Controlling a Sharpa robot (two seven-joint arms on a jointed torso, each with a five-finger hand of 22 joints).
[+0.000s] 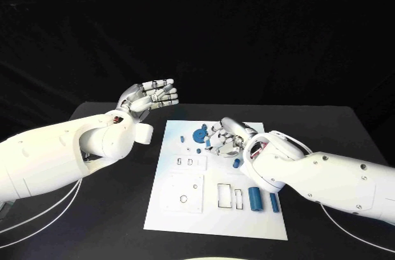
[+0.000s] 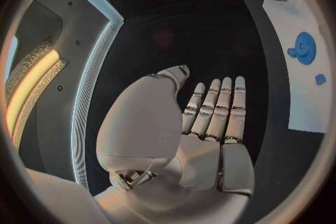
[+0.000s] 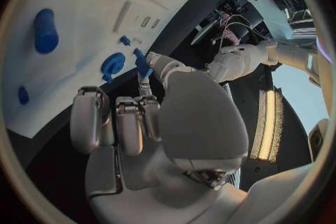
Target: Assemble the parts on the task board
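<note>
Left hand: the left hand (image 1: 150,96) is raised off the far-left corner of the task board (image 1: 177,211), palm up, fingers straight and together, grasping nothing. Judged parked to leave the board free for the other arm.

Right hand: the right hand (image 1: 225,138) hovers over the far middle of the board, fingers curled down. The right wrist view shows a small blue peg (image 3: 142,63) pinched at its fingertips (image 3: 146,87). The pinch suits so thin a piece and leaves its lower end free, presumably for setting into a hole.

Blue disc: a round blue disc (image 1: 200,135) lies on the board just beside the right hand's fingers, on the left-hand side of them.

Loose parts: two blue cylinders (image 1: 255,199) lie side by side on the board, beneath the right forearm, nearer the robot than the hand. A small blue piece (image 1: 182,138) lies beyond the disc, toward the left hand.

Board features: outlined rectangular slots (image 1: 224,195) lie beside the cylinders and appear unfilled.

Step in hand: judged as carrying the peg to its seat; the exact target cannot be told.

Risk: the peg could twist in so light a pinch.
</note>
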